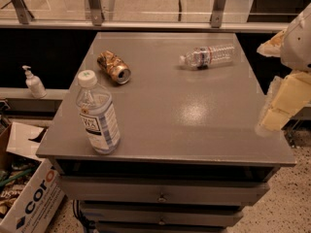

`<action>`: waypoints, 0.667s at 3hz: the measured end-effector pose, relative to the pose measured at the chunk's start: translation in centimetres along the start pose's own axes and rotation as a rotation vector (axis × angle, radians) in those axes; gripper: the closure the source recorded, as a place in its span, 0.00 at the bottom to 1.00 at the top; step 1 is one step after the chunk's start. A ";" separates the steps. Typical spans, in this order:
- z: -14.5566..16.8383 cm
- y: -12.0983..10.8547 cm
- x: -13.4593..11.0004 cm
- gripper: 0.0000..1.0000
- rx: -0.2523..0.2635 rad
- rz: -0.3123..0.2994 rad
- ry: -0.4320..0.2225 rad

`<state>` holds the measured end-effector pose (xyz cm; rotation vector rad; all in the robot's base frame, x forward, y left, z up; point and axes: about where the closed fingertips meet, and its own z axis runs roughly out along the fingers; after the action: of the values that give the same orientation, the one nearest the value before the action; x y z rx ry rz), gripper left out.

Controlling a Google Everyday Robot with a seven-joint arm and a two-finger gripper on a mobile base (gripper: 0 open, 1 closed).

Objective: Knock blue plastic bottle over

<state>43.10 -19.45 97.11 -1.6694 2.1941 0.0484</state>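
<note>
Capped blue plastic bottle (99, 116) stands upright; tool (281, 109) hangs right of table (194, 130), state unclear.

The gripper (281, 108) hangs low at the far right, beneath the pale arm (300, 38).
</note>
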 end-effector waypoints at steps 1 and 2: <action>1.0 1.4 -2.0 0.00 -0.052 0.035 -0.117; 1.6 2.2 -3.7 0.00 -0.083 0.055 -0.220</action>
<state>42.29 -14.96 96.34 -1.5644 2.0962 0.3262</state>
